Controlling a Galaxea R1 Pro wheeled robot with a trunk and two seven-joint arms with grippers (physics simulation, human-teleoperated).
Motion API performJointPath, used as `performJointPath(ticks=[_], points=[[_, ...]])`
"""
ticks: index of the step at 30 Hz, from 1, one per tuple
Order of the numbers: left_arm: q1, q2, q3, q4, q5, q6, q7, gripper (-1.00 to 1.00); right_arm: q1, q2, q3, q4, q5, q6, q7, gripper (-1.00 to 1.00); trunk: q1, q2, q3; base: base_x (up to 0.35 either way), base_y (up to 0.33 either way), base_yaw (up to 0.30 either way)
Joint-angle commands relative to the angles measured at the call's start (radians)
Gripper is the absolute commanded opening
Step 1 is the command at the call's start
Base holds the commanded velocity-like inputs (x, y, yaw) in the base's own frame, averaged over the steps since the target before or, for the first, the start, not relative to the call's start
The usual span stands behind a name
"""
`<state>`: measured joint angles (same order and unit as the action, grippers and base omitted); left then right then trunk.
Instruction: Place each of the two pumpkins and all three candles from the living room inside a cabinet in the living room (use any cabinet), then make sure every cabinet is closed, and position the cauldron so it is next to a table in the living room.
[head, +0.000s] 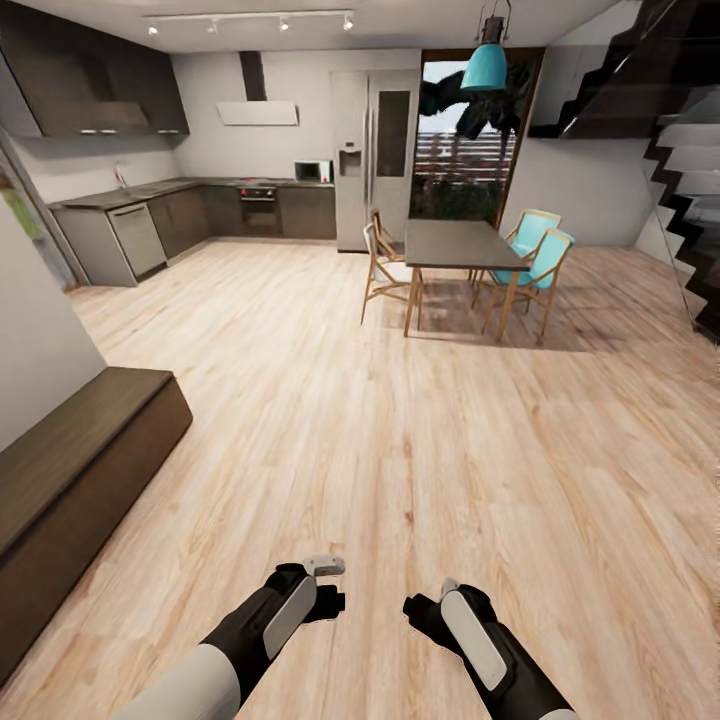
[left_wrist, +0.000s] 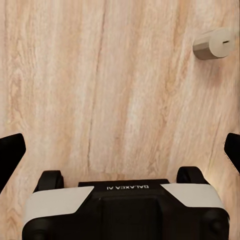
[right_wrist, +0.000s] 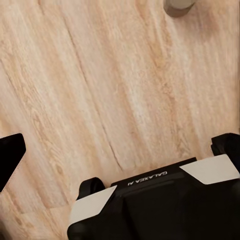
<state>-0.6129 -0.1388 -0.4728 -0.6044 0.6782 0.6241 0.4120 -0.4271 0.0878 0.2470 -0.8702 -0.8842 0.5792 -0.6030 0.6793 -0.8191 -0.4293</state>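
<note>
The long low dark-brown cabinet runs along the wall at the left, its front flush and nothing on its top. The pumpkins, cauldron and living-room table are out of view. My left gripper and right gripper hang low in front of me over bare wood floor. In the left wrist view the gripper is open, its black fingertips far apart with nothing between them. The right gripper is open the same way, one black fingertip at the picture's edge.
A dark-topped dining table with wooden and teal chairs stands ahead at the right. Kitchen counters and a fridge line the back wall, and stairs rise at far right. Wide wood floor lies between. A pale stubby candle lies over the floor.
</note>
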Motion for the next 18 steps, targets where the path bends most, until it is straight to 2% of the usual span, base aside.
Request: performJointPath(ticks=[1, 12, 18], points=[[-0.001, 0.001, -0.004, -0.002, 0.011, 0.002, 0.010, 1.00, -0.001, 0.000, 0.003, -0.001, -0.009, 0.001, -0.009, 1.00, 0.001, -0.001, -0.003, 0.301, -0.141, -0.182], [-0.001, 0.001, -0.004, 0.001, 0.011, 0.002, 0.010, 1.00, -0.001, 0.000, 0.003, -0.002, -0.008, 0.000, -0.009, 1.00, 0.001, -0.001, -0.017, 0.313, -0.059, -0.177], [-0.001, 0.001, -0.004, 0.002, 0.011, 0.002, 0.010, 1.00, -0.001, 0.000, 0.003, -0.008, -0.007, -0.001, -0.009, 1.00, 0.001, -0.001, -0.018, 0.324, -0.001, -0.034]])
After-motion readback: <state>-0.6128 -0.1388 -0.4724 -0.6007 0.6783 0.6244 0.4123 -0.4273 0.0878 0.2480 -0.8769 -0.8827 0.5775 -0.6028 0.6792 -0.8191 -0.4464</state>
